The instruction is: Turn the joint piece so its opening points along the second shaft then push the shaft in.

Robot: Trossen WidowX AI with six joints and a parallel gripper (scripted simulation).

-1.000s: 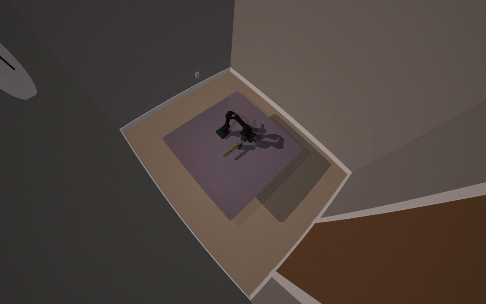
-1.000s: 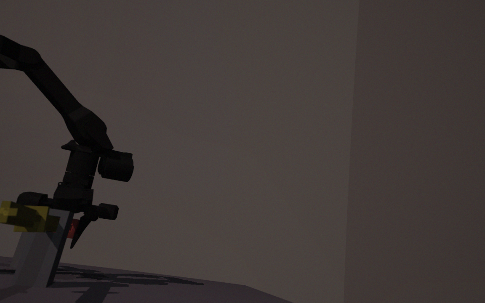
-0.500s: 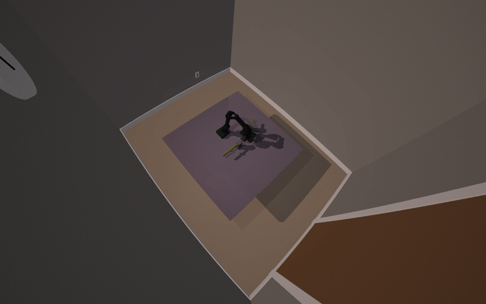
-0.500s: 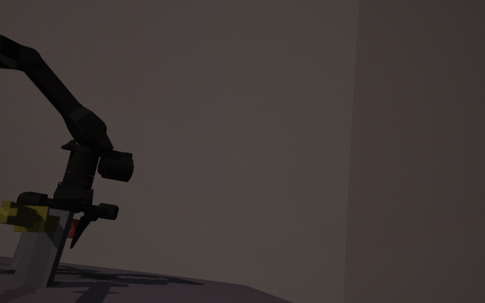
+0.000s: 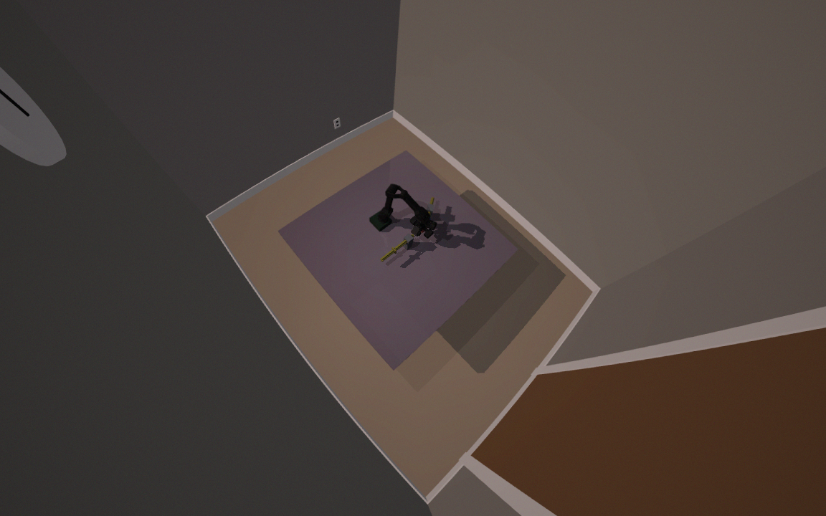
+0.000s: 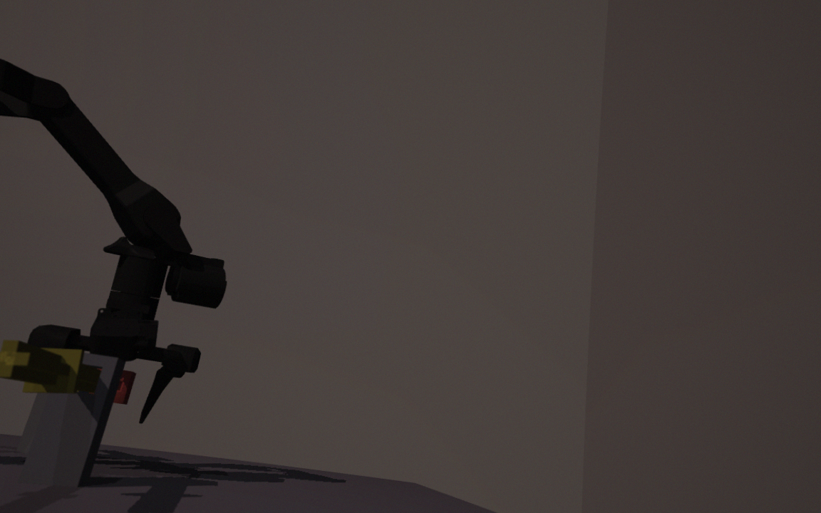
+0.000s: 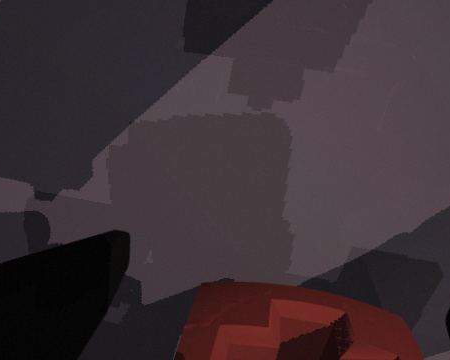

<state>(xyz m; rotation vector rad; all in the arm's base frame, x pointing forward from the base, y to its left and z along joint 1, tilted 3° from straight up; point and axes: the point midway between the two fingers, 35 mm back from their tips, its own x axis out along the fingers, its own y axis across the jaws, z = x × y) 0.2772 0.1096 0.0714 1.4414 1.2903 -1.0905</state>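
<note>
Purple mat [image 5: 351, 282] on tan floor [image 5: 262, 205], grey walls [image 5: 596, 128].

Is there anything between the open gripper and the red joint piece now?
Nothing visible. In the wrist view the red joint piece lies in the free gap between the spread fingers of the gripper, touching neither.
</note>
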